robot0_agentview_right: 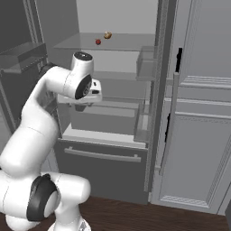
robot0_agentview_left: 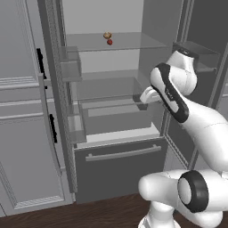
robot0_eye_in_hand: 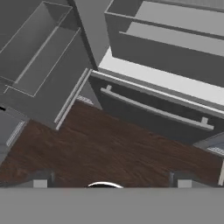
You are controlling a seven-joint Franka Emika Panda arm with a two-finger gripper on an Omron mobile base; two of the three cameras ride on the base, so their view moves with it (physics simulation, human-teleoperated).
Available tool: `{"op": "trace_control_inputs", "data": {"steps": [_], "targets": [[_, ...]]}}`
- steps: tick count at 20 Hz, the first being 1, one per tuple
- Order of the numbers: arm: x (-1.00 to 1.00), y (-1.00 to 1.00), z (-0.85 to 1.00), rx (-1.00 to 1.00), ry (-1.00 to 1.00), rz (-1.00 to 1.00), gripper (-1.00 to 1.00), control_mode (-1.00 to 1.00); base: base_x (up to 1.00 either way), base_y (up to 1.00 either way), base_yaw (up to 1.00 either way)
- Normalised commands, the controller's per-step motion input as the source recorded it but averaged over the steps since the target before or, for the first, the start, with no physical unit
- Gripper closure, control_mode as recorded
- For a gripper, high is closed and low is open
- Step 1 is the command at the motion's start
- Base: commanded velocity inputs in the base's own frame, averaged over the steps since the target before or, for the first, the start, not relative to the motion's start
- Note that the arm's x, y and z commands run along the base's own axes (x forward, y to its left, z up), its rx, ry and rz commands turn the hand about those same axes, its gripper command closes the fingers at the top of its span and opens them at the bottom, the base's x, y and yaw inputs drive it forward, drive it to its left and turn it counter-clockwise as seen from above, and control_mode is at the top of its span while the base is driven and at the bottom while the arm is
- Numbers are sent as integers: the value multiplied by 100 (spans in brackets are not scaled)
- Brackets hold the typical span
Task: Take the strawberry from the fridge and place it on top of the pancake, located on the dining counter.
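Nearest your cameras is the white arm point(robot0_agentview_left: 196, 129), rising from the base and bending toward the open fridge point(robot0_agentview_left: 111, 89). Your end effector point(robot0_agentview_right: 81, 107) sits at the front of the fridge interior, level with the clear crisper drawers, pointing downward. In the hand view its two fingertips point(robot0_eye_in_hand: 40, 183) stand far apart at the bottom edge, so you have the end effector spread wide and gripping nothing. Below them that view shows dark wood floor point(robot0_eye_in_hand: 109, 148) and the bottom drawer's bar handle point(robot0_eye_in_hand: 153, 108).

You will find the strawberry point(robot0_agentview_left: 109, 42) on the upper glass shelf point(robot0_agentview_left: 133, 42), toward its middle, well above the end effector at roughly 12 o'clock from the hand in the right base view. It lies free, untouched. Just beside it, at about 11 o'clock in the left base view, sits a small tan-brown item point(robot0_agentview_left: 107, 34), close to the fruit; whether the two touch cannot be told.

Both fridge doors stand open, door bins point(robot0_agentview_left: 71, 67) visible on the left door. Light-grey panelled cabinets point(robot0_agentview_right: 203, 126) with black handles flank the fridge.
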Motion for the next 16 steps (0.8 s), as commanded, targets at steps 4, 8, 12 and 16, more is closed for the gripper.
{"op": "trace_control_inputs", "data": {"steps": [4, 8, 12, 16], "targets": [[-34, 0, 33, -26, 4, 4, -100, -100, 0, 0, 0], [-14, -1, -7, -13, 15, -32, -100, -100, 0, 0, 0], [-25, -11, -29, 0, 2, -44, -100, -100, 0, 0, 0], [-44, -17, -24, 1, -15, -23, -100, -100, 0, 0, 0]]}}
